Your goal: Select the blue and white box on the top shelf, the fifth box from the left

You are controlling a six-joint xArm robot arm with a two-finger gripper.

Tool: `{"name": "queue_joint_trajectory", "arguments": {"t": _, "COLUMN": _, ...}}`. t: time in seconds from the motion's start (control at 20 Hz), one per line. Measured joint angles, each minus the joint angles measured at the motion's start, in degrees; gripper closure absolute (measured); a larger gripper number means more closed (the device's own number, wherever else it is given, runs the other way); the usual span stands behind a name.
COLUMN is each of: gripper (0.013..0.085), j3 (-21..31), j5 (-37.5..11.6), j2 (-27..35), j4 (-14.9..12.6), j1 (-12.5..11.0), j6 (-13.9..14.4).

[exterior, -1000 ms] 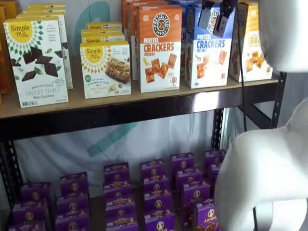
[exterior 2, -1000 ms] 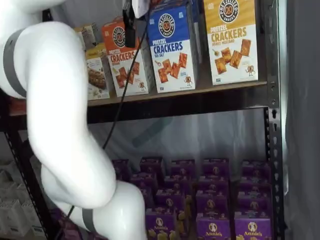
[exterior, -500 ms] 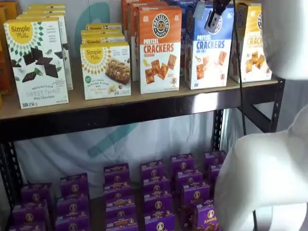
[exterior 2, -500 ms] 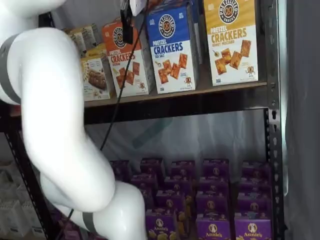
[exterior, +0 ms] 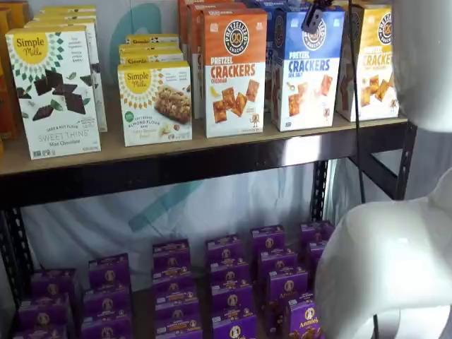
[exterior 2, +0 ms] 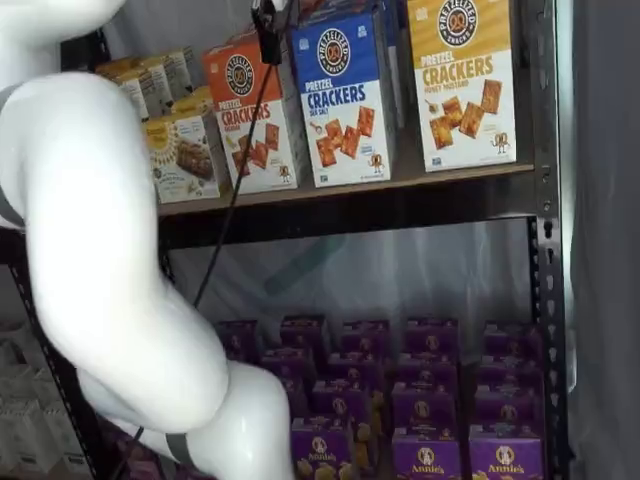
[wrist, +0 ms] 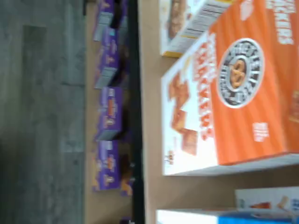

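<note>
Facing wrist camera: an orange-fronted pretzel cracker carton (wrist: 233,88) took up the right part of the wrist view.
Shelf views: the tall blue and white box (exterior: 306,68) stood on the tan wooden top shelf (exterior: 176,145), between orange and yellow-topped cartons.
Gripper (exterior: 313,17): black fingers hung before that box's top; spread could not be told.

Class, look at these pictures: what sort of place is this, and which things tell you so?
Probably a mock grocery or stockroom shelf. Boxed snacks such as the blue and white box stand in rows on the top shelf, many identical purple boxes fill the level below, and a white robot arm works in front.

Blue and white box (exterior: 308,69) on top shelf (exterior: 212,145), between two cartons
</note>
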Motion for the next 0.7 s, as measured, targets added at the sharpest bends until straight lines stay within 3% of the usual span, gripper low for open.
{"name": "queue_joint_trajectory", "arguments": {"t": 0.3, "gripper": 0.013, "j3": 4.0, "j5": -11.0, "j2": -1.5, "j4": 0.5, "j1": 0.1, "j6": -1.0}}
{"name": "queue_joint_trajectory", "arguments": {"t": 0.7, "gripper": 0.013, "j3": 0.1, "j5": -11.7, "j2": 5.0, "j4": -1.4, "j1": -0.4, "j6": -3.0}}
